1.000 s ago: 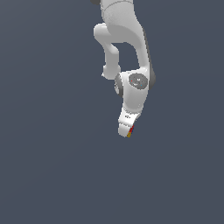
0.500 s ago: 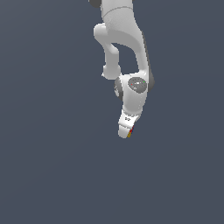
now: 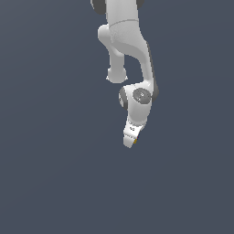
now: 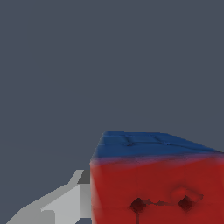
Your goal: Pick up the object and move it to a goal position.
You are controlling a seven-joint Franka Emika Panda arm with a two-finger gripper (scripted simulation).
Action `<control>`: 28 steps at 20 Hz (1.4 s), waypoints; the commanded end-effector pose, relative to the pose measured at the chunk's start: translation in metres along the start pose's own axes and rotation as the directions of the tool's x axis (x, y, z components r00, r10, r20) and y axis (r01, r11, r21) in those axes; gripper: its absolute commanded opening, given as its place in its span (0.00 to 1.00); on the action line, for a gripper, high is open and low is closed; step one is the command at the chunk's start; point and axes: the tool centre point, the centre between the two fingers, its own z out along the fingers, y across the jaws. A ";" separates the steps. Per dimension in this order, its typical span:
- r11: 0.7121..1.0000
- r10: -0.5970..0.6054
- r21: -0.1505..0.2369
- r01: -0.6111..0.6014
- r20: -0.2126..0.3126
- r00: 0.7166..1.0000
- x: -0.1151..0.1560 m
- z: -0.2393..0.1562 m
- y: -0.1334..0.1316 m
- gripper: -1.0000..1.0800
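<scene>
The object is a small cube with a red face bearing dark marks and a blue face point(image 4: 157, 175); it fills the near part of the wrist view, beside a white finger point(image 4: 61, 205). In the exterior view only a small orange sliver of the cube point(image 3: 135, 142) shows at the tip of the white arm. My gripper point(image 3: 130, 140) is coming down around the cube, which rests on the plain grey surface. The second finger is hidden behind the cube.
The white arm point(image 3: 132, 55) comes down from the top of the exterior view. Only a uniform dark grey background surrounds it.
The gripper has moved slightly downward in the exterior view, and less of the cube's colour now shows at the tip.
</scene>
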 end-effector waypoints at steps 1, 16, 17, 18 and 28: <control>1.000 0.000 -0.001 0.000 0.000 1.000 0.000 0.001 0.000 0.00; 1.000 0.000 -0.002 0.000 0.000 1.000 -0.005 -0.009 0.003 0.00; 1.000 0.000 -0.002 0.000 0.000 1.000 -0.007 -0.012 0.003 0.00; 1.000 0.000 -0.002 0.000 0.000 1.000 -0.010 -0.016 0.004 0.00; 1.000 -0.001 -0.002 0.001 0.000 1.000 -0.049 -0.082 0.017 0.00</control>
